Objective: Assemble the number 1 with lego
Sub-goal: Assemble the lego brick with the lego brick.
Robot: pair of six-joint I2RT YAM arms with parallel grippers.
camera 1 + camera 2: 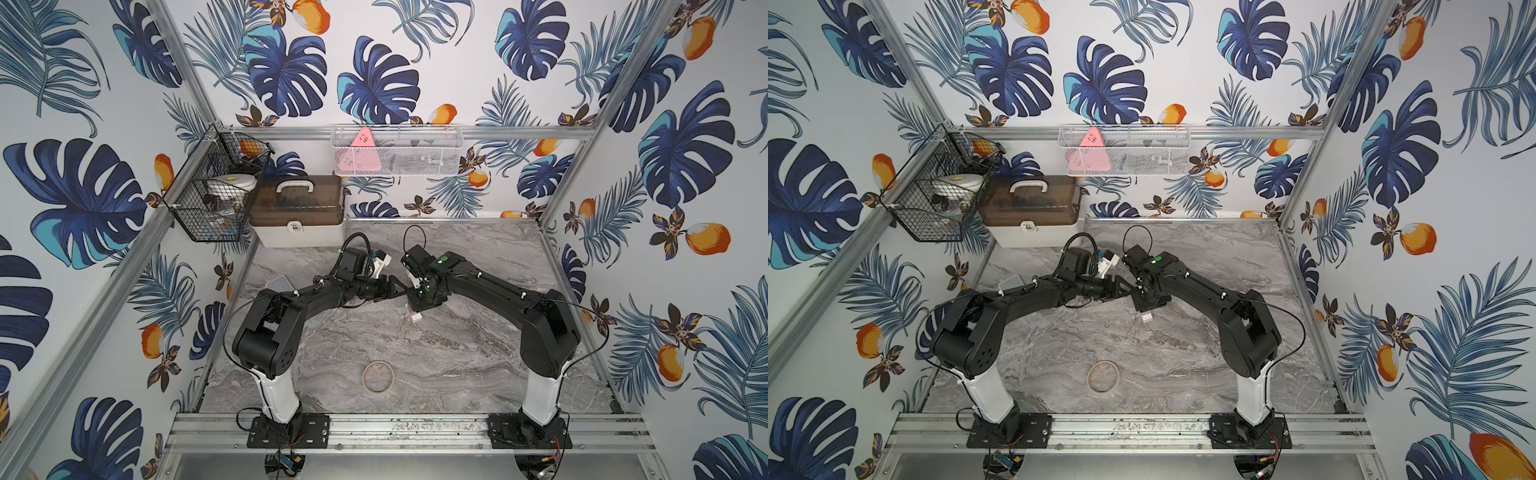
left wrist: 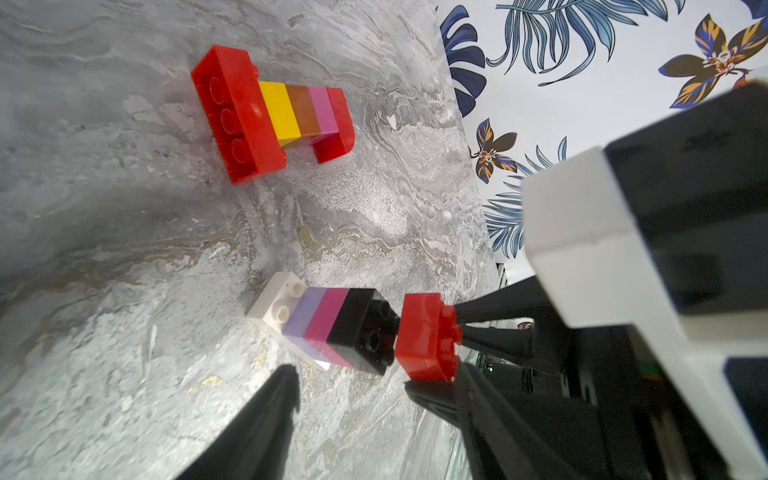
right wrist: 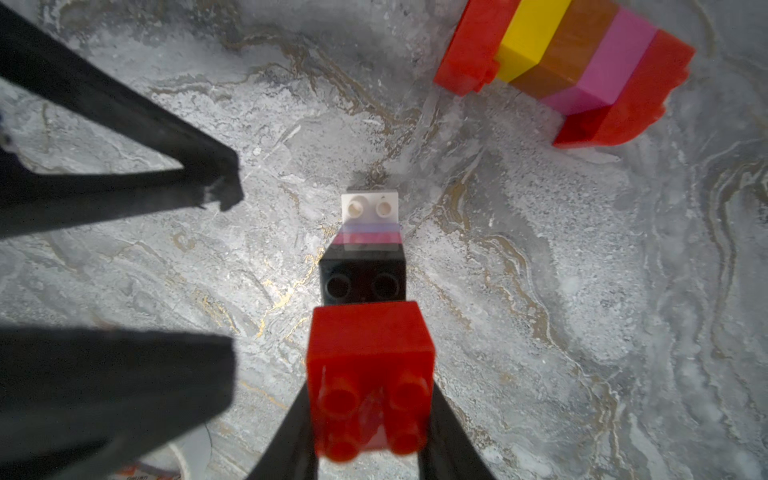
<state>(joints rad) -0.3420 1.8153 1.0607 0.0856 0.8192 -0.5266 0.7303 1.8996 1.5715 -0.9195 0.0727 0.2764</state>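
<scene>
Pinching a blurred red brick (image 3: 370, 345), right gripper (image 3: 370, 415), striped stack (image 3: 582, 62) cut off.

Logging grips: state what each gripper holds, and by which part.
Right gripper pinches the red brick by opposite sides near its studded end; left gripper open, holding nothing.

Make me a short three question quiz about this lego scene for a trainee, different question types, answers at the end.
1. True or false: the right hand is shut on the red brick.
2. Which end of the lying stack faces the red brick? A white, B black, C yellow.
3. Fill in: the left hand is ____ and holds nothing.

Key: 1 true; 2 B; 3 open.
</scene>
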